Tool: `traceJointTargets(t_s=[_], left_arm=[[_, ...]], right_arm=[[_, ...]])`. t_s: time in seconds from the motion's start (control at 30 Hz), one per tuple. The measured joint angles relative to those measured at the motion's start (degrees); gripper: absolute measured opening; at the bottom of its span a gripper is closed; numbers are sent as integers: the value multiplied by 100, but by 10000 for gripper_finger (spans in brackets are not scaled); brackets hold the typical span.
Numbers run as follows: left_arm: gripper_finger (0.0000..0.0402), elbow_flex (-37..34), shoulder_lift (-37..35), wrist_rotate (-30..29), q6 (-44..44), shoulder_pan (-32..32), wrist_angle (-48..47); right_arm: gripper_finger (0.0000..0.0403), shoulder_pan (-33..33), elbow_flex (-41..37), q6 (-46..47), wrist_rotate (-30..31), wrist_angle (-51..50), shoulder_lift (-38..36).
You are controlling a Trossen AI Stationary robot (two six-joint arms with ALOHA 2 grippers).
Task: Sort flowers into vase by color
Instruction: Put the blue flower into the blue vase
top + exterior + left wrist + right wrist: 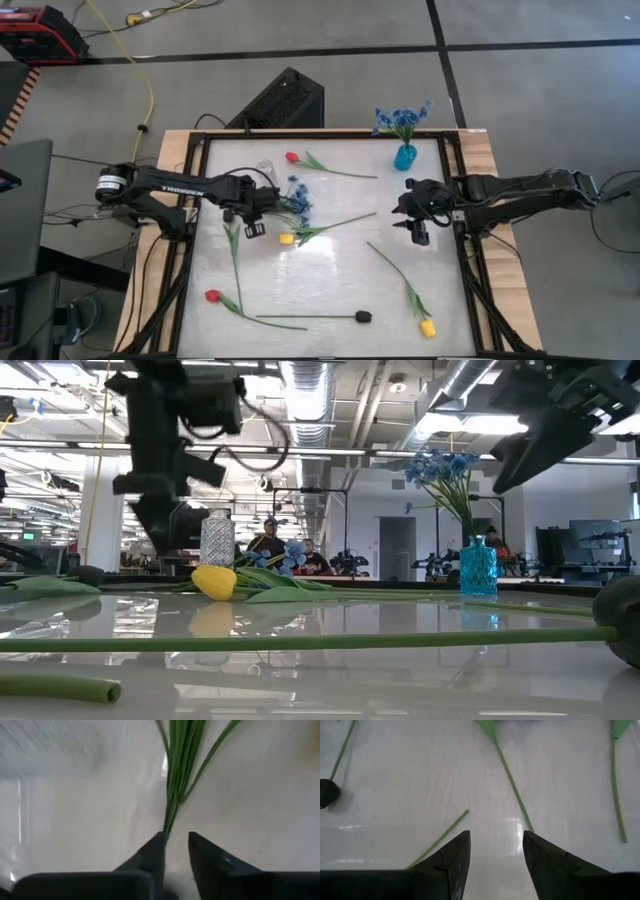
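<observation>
My left gripper [254,226] hangs over the table's left middle, pointing steeply down, its fingers a little apart. The green stem end [169,815] of a blue sprig [297,198] lies by one fingertip. My right gripper [418,232] hovers open at the right, over bare table [495,850]. A blue vase [405,157] at the back holds blue flowers. A clear vase [217,540] stands at the back left. Red tulips [292,157] [212,296], yellow tulips [287,238] [428,327] and a black-headed flower [363,316] lie flat on the table. My left gripper stands over the blue sprig's stem end [166,832], which runs up to the inner edge of one fingertip [156,847]. A bare gap shows between the fingers. I cannot tell whether that finger touches the stem. The sprig lies on the table.
Black frame rails [190,230] run along the table's left and right sides. A stem [300,643] crosses the near part of the low view. Bare white table [330,280] lies between the flowers in the middle.
</observation>
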Motion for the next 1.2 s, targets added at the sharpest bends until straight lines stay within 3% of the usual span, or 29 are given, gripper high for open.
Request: traceJointTargets(t_s=[0.23,0.47,0.9,1.07,1.2], left_arm=[[173,-569,0,-70,173,10,830],[197,-1205,0,-93,785,52,2311],[185,-1624,-32,260,936,297,2810],[153,-1628,-26,316,1004,379,2881],[102,-1633,-20,523,875,412,2940]], right_arm=[[207,83,0,-17,0,4,0],[207,83,0,-17,0,5,0],[207,23,2,7,0,6,0],[207,43,4,3,-2,8,-2],[207,41,4,-17,-2,16,-2]])
